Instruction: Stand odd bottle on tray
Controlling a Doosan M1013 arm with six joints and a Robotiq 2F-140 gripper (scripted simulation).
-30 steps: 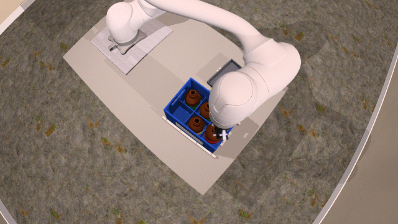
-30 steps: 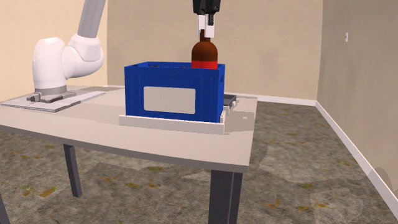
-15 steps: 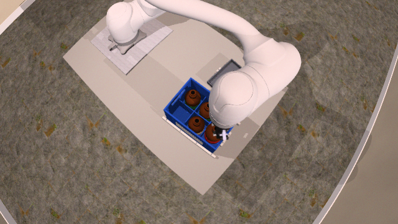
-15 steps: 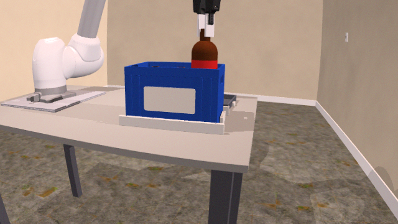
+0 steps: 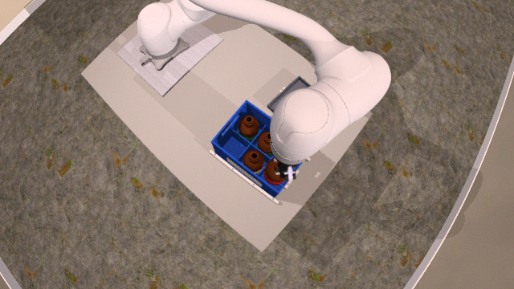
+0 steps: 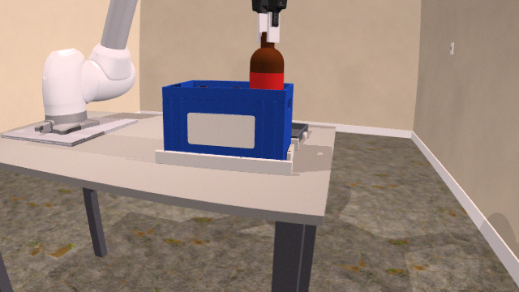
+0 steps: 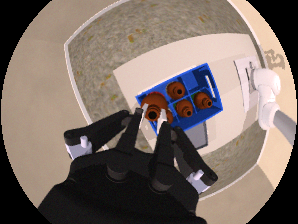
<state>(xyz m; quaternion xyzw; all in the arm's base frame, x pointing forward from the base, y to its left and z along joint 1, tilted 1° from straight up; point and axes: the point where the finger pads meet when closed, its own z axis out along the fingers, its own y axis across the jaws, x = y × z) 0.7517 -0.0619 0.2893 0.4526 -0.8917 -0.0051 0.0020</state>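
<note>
1. Your tool [image 6: 269,36] is clenched on the neck of the red-banded bottle [image 6: 266,69], gripped high so the body hangs plumb.
2. That bottle is partly raised out of the blue crate [image 6: 227,122], at the corner cell; its base looks below the rim, so lift straight.
3. Three other bottles [image 5: 249,125] show standing in cells; the arm hides the rest.
4. The dark tray [image 5: 286,94] sits on the counter [image 6: 227,186] just beyond the crate, a short carry.

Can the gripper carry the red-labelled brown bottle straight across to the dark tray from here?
Probably not yet. The gripper is shut on the red-labelled brown bottle at its neck, but the bottle's lower part sits inside the blue crate, whose wall stands between it and the dark tray.
</note>
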